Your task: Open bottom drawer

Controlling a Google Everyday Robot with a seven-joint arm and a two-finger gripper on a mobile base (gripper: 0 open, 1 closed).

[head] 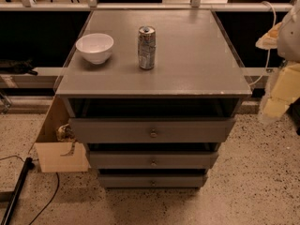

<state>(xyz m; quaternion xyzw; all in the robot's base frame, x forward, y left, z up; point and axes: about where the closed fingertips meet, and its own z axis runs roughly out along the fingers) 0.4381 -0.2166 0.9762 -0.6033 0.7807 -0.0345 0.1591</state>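
Note:
The grey cabinet [154,74] stands in the middle of the view, seen from above and in front. It has three drawer fronts stacked one under another. The bottom drawer [152,180] is the lowest and narrowest, with a small round knob [152,182] at its centre and a dark gap above it. It looks pushed in. My gripper [275,104], cream-coloured, hangs at the far right edge of the view. It is higher than the cabinet top, well to the right of the drawers and touching nothing.
A white bowl [94,47] and a drink can [146,47] stand on the cabinet top. An open cardboard box [58,146] sits against the cabinet's left side. A black cable and pole [16,193] lie on the speckled floor at lower left. A rail [140,6] runs behind.

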